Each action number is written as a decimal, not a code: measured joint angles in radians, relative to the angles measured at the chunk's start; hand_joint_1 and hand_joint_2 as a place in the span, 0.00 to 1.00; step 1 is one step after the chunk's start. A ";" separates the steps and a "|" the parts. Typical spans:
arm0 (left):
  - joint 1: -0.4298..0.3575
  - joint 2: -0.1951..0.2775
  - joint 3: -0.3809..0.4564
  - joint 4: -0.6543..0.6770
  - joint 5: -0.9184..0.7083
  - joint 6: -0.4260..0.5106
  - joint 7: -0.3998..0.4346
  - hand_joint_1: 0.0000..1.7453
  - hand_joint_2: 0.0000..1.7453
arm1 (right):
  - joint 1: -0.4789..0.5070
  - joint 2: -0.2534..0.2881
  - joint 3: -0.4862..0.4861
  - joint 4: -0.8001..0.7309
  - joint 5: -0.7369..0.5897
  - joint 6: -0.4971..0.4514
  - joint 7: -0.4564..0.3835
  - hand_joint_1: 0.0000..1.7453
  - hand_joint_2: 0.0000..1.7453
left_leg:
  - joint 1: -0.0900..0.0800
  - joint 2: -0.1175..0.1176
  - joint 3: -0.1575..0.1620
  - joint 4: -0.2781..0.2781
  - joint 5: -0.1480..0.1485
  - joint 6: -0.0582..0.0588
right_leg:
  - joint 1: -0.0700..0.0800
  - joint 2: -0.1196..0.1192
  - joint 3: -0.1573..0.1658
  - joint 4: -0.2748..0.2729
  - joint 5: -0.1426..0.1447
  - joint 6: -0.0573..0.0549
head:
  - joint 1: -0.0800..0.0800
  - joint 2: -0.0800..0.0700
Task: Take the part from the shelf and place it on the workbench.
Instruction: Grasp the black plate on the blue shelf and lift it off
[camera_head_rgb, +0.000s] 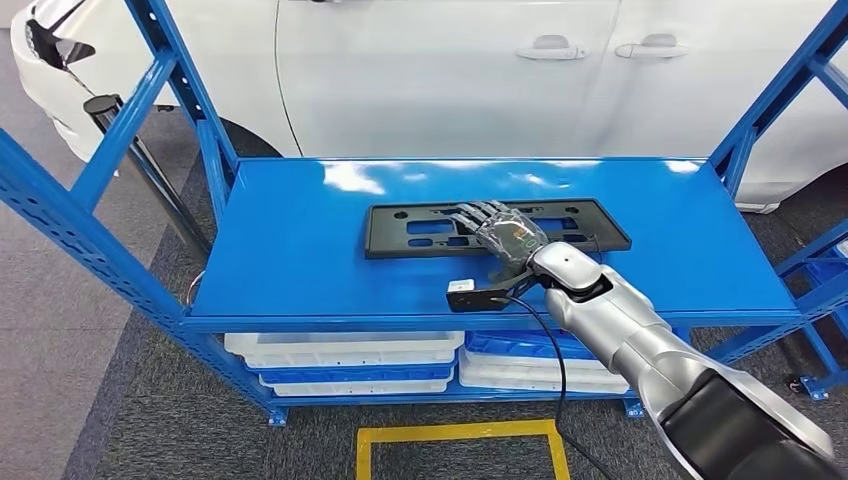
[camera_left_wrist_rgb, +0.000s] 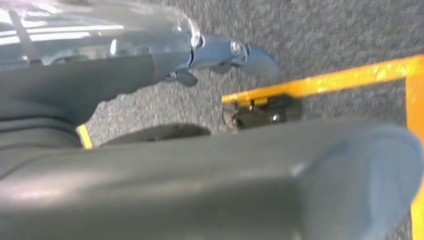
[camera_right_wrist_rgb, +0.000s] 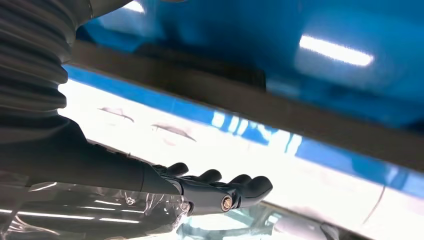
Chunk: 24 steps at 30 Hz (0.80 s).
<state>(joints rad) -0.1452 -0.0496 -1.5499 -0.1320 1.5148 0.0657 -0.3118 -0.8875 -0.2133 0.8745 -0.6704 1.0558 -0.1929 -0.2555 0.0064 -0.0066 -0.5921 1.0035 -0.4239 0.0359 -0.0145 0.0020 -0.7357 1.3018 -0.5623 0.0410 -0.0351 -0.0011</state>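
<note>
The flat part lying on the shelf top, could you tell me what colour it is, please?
The part is black, clearest in the head view, against the blue shelf.

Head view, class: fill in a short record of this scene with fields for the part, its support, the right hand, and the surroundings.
part: flat black plastic frame with cut-out slots, lying flat
support: blue shelf top
right hand: fingers stretched over the frame's middle; grip cannot be confirmed
left hand: hanging above grey carpet by a yellow floor line
below shelf: white trays
behind: white car
</note>
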 joint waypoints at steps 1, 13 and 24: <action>0.000 0.000 0.000 0.000 0.000 0.000 0.000 0.00 0.00 | -0.001 0.003 0.001 0.008 0.001 0.000 0.000 0.00 1.00 | 0.000 0.000 0.000 0.002 -0.001 0.000 | 0.000 0.000 0.005 -0.013 0.019 0.000 | 0.000 0.000; 0.000 -0.003 0.000 0.000 0.005 0.003 -0.008 0.00 0.00 | -0.041 0.037 0.016 0.089 0.004 0.017 -0.024 0.85 1.00 | 0.000 0.001 -0.083 0.186 -0.105 -0.050 | 0.001 -0.002 0.132 -0.295 0.138 -0.049 | 0.000 0.000; 0.002 -0.003 0.000 0.000 0.002 0.000 -0.019 0.00 0.00 | -0.053 0.042 0.028 0.119 0.002 0.028 -0.029 1.00 1.00 | -0.002 0.000 -0.009 0.012 -0.005 -0.022 | 0.005 0.001 0.131 -0.291 0.133 -0.017 | 0.000 0.000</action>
<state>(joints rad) -0.1435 -0.0526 -1.5499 -0.1320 1.5171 0.0652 -0.3310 -0.9402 -0.1718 0.9029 -0.5513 1.0582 -0.1652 -0.2845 0.0048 -0.0069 -0.6011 1.0156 -0.4285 0.0143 -0.0094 0.0027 -0.6044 1.0109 -0.4296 0.0237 -0.0352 -0.0011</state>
